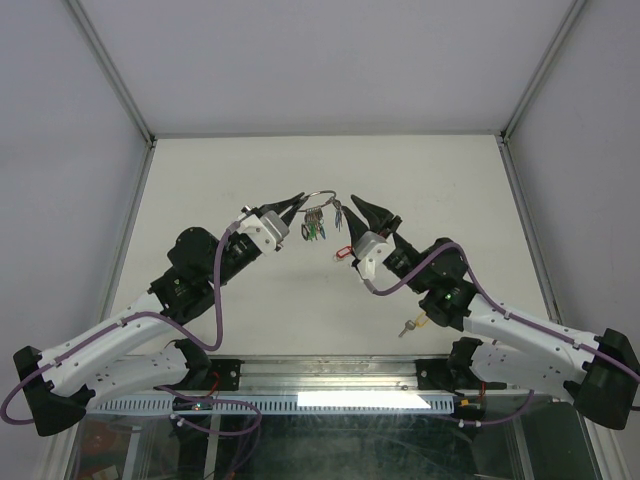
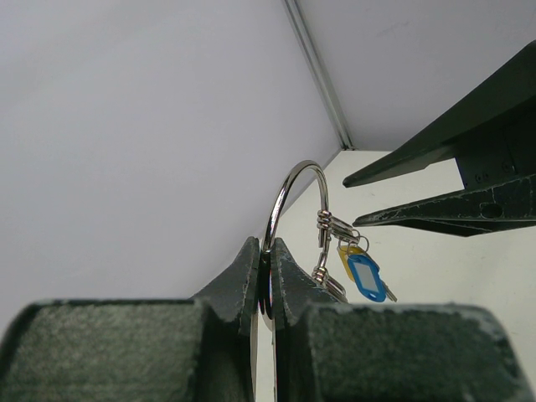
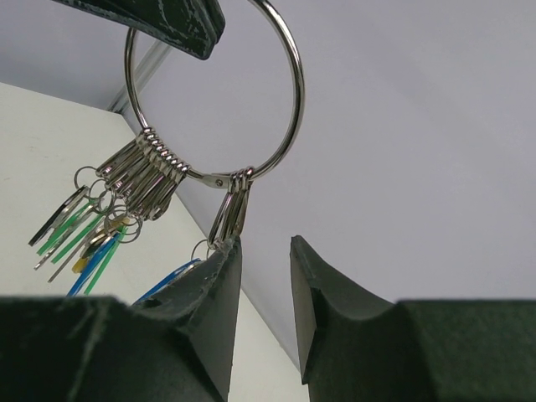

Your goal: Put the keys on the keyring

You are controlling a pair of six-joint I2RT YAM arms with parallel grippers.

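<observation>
Left wrist: your left gripper [image 2: 266,250] clamps the keyring [image 2: 286,184]; your right gripper [image 3: 265,251], jaws parted, sits just behind the keys [image 3: 65,228].

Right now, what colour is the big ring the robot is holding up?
The keyring is shiny silver metal. It shows best in the right wrist view.

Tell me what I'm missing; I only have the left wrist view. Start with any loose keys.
Observer: One orange-headed key lies on the table beside the right arm.
Operator: Now list what hangs on the ring besides blue and yellow.
Observer: Green-headed keys hang there too, on a bunch of clips crowded along the keyring.
</observation>
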